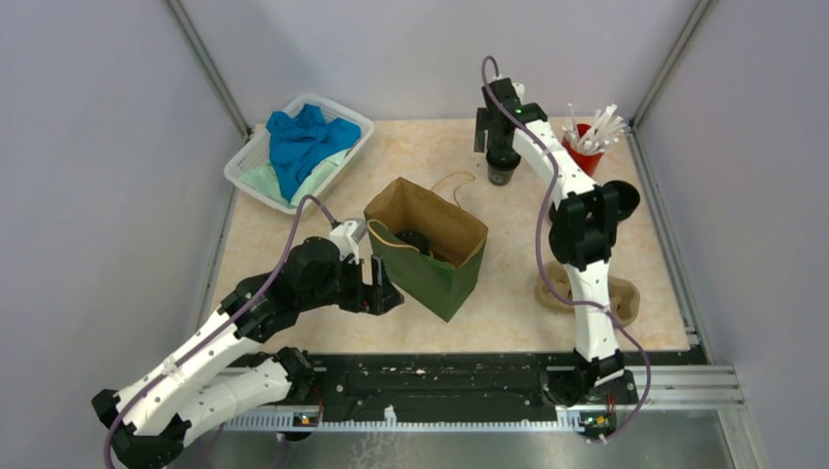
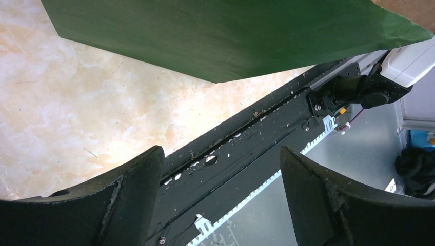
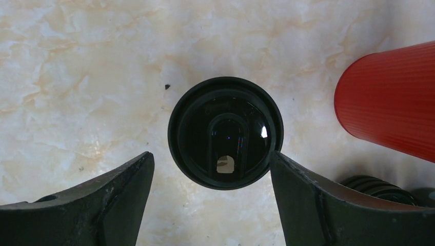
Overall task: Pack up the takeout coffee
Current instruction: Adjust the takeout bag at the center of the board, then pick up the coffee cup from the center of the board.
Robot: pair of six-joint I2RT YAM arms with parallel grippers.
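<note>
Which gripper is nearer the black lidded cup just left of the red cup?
Right. The right gripper hangs over the black lidded cup, open fingers flanking its lid; the left gripper is far off, beside the paper bag.

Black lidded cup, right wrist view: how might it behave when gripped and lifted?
The black lidded cup looks disposable, so probably light and easily crushed. Its round body could roll if tipped. The glossy lid may be slippery.
</note>
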